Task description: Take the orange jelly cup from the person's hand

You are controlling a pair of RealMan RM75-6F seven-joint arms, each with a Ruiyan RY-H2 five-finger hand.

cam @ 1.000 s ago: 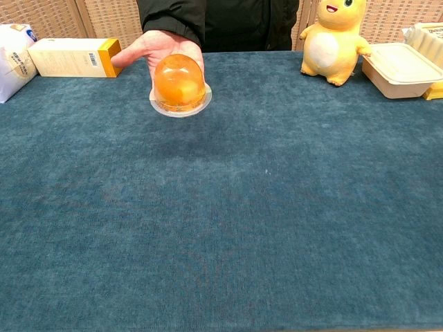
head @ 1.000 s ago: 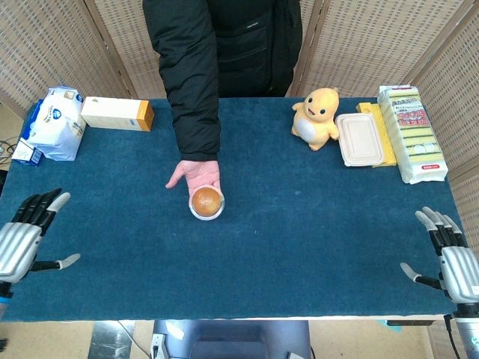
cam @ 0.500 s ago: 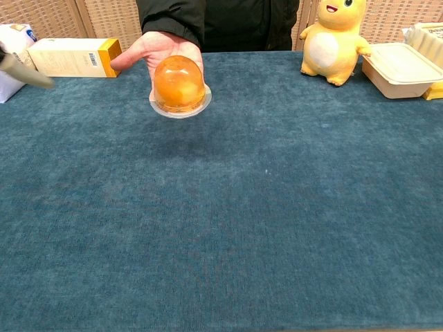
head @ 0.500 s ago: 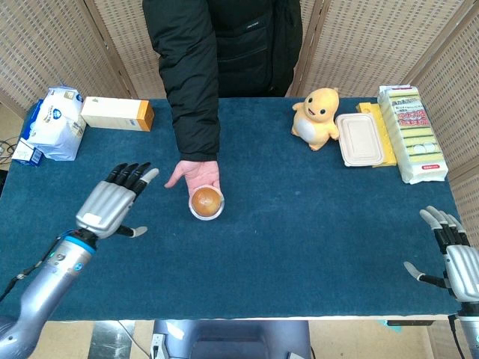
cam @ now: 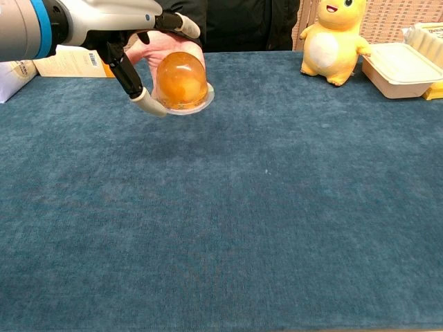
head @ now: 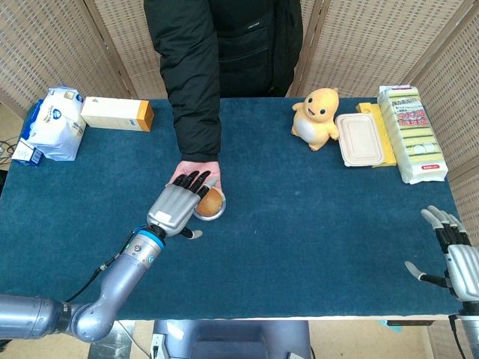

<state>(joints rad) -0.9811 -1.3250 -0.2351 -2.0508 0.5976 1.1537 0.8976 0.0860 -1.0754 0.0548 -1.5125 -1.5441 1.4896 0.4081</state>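
The orange jelly cup [head: 212, 202] sits dome-up on the person's palm [head: 200, 169] above the table's middle left. In the chest view the cup [cam: 181, 79] shows clearly, with the person's hand [cam: 160, 45] behind it. My left hand [head: 178, 208] is right beside the cup on its left, fingers spread over the palm. In the chest view the left hand [cam: 118, 28] has its fingers reaching above the cup and its thumb at the rim, not closed on it. My right hand [head: 453, 254] hangs open at the table's near right corner.
A yellow plush toy [head: 319, 118], a beige lidded container [head: 360, 139] and a pack of sponges [head: 412, 133] stand at the back right. A white and orange box [head: 117, 114] and a white bag [head: 56, 123] lie at the back left.
My left hand has swept from the near left edge across the table to the jelly cup and now brackets it. The person's hand, the cup and my right hand have stayed put.
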